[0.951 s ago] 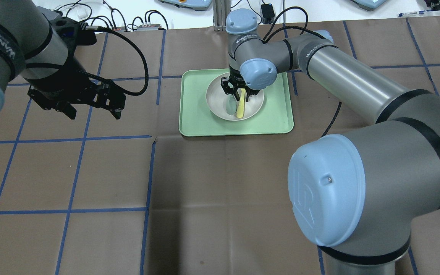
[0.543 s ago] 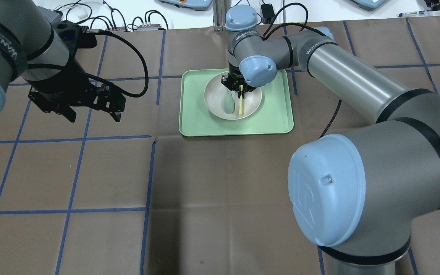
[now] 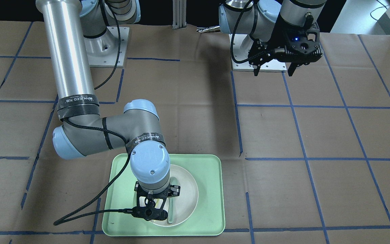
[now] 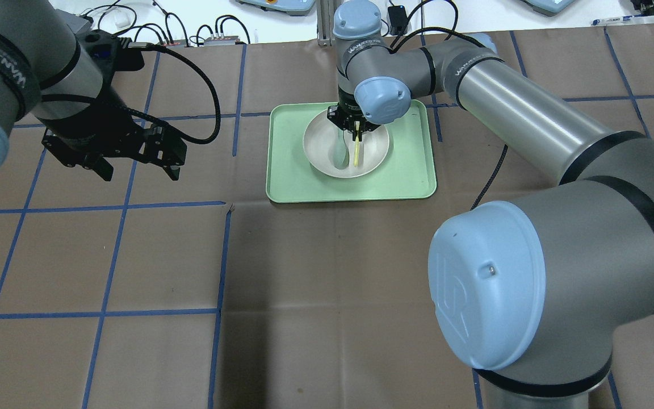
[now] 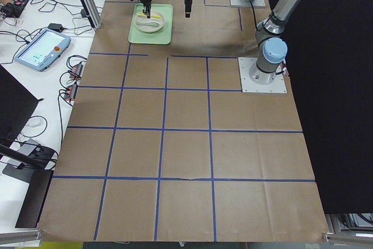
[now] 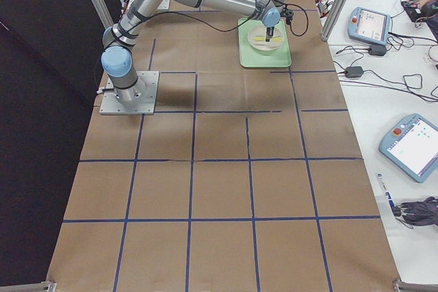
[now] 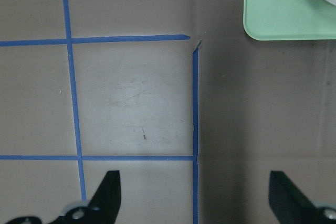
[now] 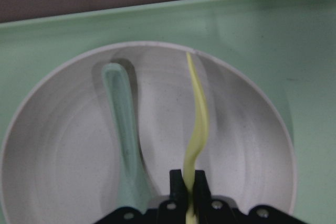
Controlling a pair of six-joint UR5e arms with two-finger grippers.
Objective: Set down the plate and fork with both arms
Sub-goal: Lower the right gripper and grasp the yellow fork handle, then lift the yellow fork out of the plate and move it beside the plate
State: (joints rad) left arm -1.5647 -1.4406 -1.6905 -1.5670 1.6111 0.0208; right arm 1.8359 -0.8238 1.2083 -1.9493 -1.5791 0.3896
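The off-white plate sits in the mint-green tray. My right gripper hangs over the plate's far side, shut on the middle of the pale-yellow fork. The fork is turned on edge and runs about level over the plate. In the right wrist view the fingers pinch the fork over the plate. My left gripper is open and empty, well left of the tray above bare table. In the left wrist view its fingers are spread wide.
A grey-green spoon lies in the plate beside the fork and shows in the overhead view. The tray's corner is at the upper right of the left wrist view. Brown paper with blue tape lines covers the table. Cables lie along the far edge.
My right gripper has shut on the fork, which turned from flat onto its edge, and has shifted slightly toward the far side of the plate. My left arm has barely moved.
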